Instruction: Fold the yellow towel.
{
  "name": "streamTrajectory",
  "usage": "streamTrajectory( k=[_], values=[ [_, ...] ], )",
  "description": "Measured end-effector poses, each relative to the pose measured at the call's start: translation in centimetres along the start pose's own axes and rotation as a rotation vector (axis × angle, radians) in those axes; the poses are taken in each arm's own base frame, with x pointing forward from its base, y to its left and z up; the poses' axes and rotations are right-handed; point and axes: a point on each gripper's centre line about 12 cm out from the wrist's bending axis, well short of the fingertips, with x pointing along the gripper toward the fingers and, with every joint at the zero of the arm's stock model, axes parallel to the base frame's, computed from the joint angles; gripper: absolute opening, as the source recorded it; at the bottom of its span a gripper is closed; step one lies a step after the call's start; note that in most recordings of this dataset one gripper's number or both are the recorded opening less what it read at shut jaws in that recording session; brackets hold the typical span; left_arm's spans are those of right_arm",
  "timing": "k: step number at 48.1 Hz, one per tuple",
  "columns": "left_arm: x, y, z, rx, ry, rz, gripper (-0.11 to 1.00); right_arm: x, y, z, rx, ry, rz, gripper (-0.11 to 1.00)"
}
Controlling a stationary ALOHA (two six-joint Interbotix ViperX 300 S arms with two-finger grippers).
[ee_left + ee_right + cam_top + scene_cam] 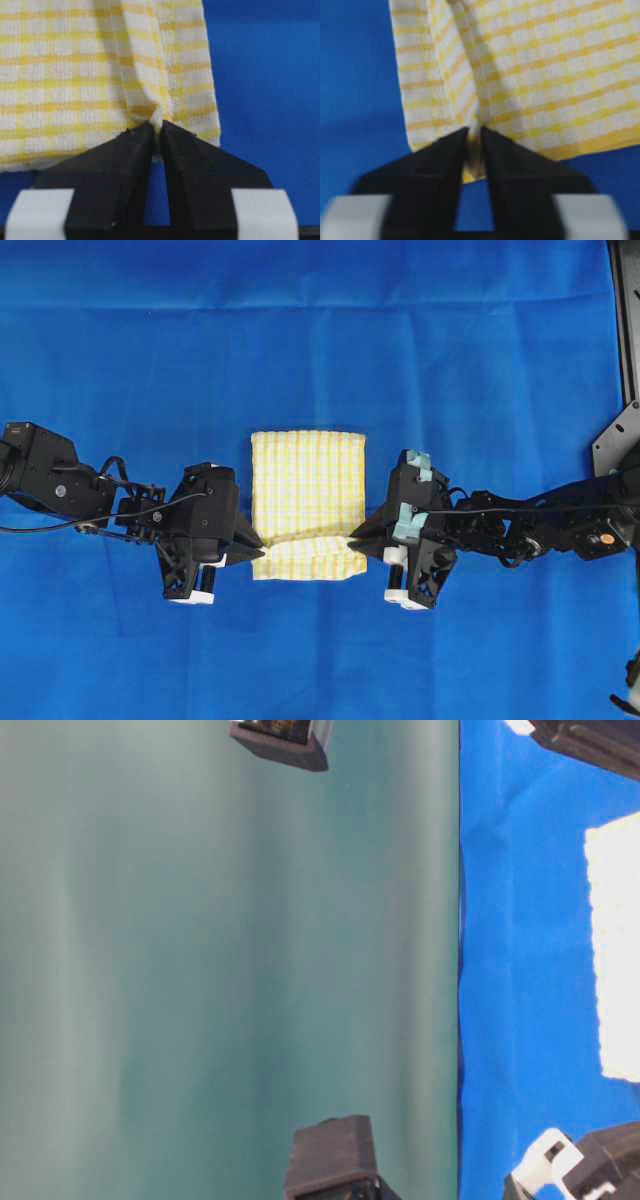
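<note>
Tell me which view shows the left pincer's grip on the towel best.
The left wrist view: the left pincer is shut on a pinch of the yellow towel. Overhead shows only its tips at the towel's edge; table-level and right wrist views don't show that grip.

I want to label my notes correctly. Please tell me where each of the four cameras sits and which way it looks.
Overhead: above, looking down at the yellow towel on the blue cloth; both arms show.
Table-level: low, picture turned sideways, mostly green backdrop; arm parts at edges.
Left wrist: on the left gripper, jaws pinching a towel edge.
Right wrist: on the right gripper, jaws around a towel edge.
All four views share the towel.
</note>
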Motion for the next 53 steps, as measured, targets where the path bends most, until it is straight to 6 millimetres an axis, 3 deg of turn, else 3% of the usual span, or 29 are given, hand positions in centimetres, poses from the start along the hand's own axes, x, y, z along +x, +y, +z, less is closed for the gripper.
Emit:
streamTrajectory(
  k=[6, 8, 17, 24, 41, 53],
  values=[
    [-1.1, -0.2, 1.1, 0.004, -0.01, -0.004, 0.22, 0.0, 0.0, 0.1, -0.012, -0.004, 0.0, 0.74],
    [-1.6, -0.4, 1.5, 0.005, -0.014, -0.009, 0.24, -0.2, 0.0, 0.2, -0.015, -0.009, 0.002, 0.77],
    [-5.6, -0.6, 3.6, 0.002, -0.044, -0.018, 0.25, -3.0, -0.2, 1.5, -0.036, -0.082, 0.03, 0.71],
    [-8.6, -0.7, 3.9, 0.004, -0.063, -0.025, 0.25, -6.0, -0.7, 2.4, -0.06, -0.143, 0.062, 0.71],
    [-15.2, -0.2, 1.4, -0.007, -0.166, -0.042, 0.25, -14.0, -3.5, 2.7, -0.096, -0.314, 0.149, 0.71],
    [-19.7, 0.1, 0.2, 0.023, -0.302, -0.056, 0.26, -17.4, -5.1, 1.9, -0.155, -0.405, 0.199, 0.71]
  ],
)
